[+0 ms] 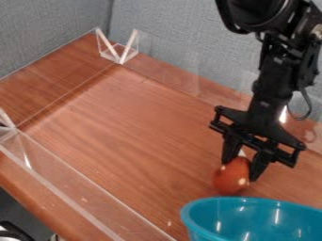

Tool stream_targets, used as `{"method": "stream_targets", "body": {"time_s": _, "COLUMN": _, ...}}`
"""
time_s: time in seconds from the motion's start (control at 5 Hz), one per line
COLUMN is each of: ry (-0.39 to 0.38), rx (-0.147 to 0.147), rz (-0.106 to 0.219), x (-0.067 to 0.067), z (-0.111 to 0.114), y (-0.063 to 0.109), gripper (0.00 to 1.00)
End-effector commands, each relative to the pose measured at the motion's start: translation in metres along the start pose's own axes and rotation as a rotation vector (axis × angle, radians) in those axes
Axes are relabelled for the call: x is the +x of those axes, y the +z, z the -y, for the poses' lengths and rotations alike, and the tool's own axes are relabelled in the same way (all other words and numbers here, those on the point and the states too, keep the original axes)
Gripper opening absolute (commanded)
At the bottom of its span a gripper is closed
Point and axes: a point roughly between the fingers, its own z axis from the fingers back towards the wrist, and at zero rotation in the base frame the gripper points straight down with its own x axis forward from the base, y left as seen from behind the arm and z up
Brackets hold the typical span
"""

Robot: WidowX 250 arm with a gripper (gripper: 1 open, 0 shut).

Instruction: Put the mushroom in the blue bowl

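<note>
The mushroom (231,177) shows as a glossy red-orange cap at the lower right of the wooden table; its white stem shows a little between the fingers. My gripper (243,172) points straight down over it, its black fingers (257,166) shut on the mushroom, which hangs slightly above the tabletop. The blue bowl (258,223) sits at the bottom right corner, partly cut off by the frame, its rim just below and right of the mushroom.
Clear acrylic walls (75,52) fence the wooden table (113,122) along the far and left sides, with a low clear rail (51,169) at the near left edge. A grey fabric backdrop stands behind.
</note>
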Motion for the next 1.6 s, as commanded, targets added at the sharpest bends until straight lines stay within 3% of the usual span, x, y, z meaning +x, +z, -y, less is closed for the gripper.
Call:
{"method": "stream_targets", "body": {"time_s": 0.0, "ry": -0.008, "rx": -0.020, "rz": 0.077, "x": -0.003, "z": 0.003, "y": 0.023, "gripper": 0.00}}
{"method": "stream_targets", "body": {"time_s": 0.8, "ry": 0.017, "rx": -0.024, "rz": 0.094, "x": -0.020, "z": 0.002, "y": 0.027, "gripper": 0.00}}
{"method": "stream_targets", "body": {"time_s": 1.4, "ry": 0.041, "rx": -0.024, "rz": 0.080, "x": -0.034, "z": 0.001, "y": 0.018, "gripper": 0.00}}
